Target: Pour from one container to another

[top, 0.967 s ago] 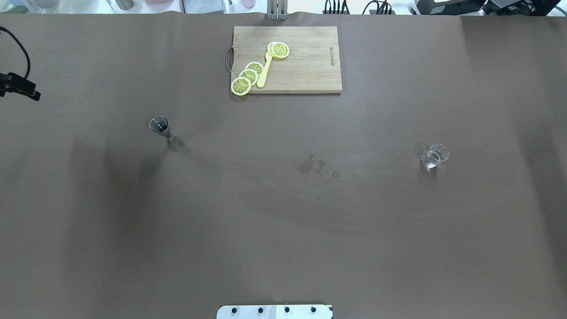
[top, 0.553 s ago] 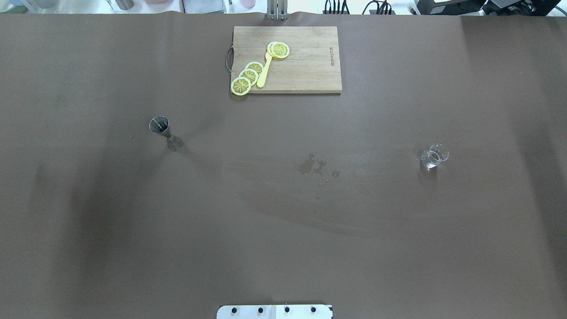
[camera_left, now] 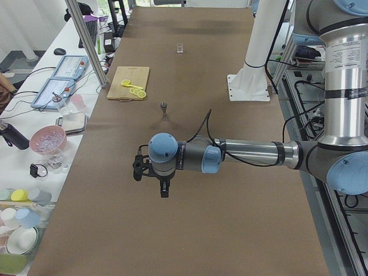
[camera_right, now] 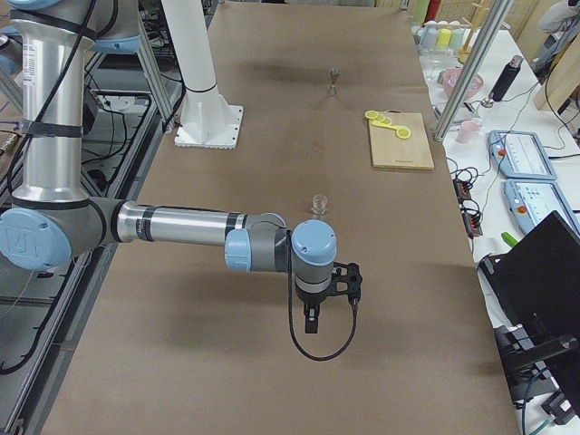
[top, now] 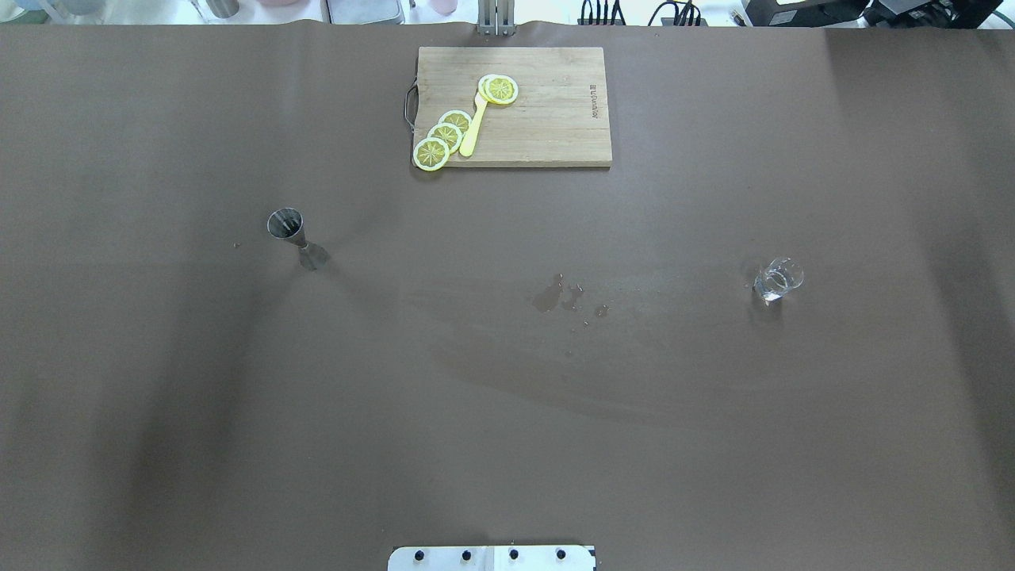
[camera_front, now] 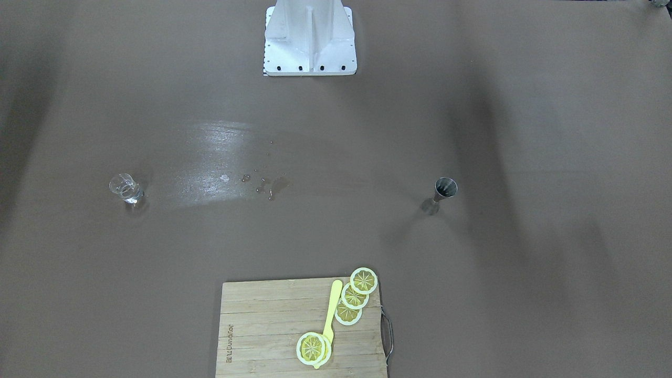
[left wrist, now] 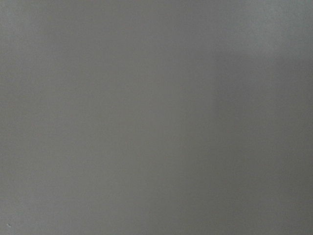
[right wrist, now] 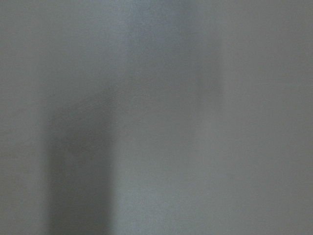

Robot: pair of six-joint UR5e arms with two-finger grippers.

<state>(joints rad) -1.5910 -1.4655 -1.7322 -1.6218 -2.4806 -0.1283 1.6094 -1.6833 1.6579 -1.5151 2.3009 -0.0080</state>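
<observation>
Although both arms hung low over the brown table [top: 507, 436], neither held anything: the left gripper [camera_left: 164, 190] and the right gripper [camera_right: 311, 322] showed only in the side views, so whether their fingers were apart or together I cannot tell. The clear shot glass [top: 777, 279] stood upright beyond the right gripper, further in along the table, and seemed to hold a little clear liquid. The steel jigger [top: 289, 230] stood upright well beyond the left gripper, far from the glass. Its fill could not be made out, so I judged the pour unproven, with grasping, carrying and tipping possibly all left. Wet drops [top: 555, 297] lay between the vessels. Open table lay around each gripper. The cutting board [top: 555, 119] with lemon slices [top: 444, 136] sat at the far edge, off the line between glass and jigger.
</observation>
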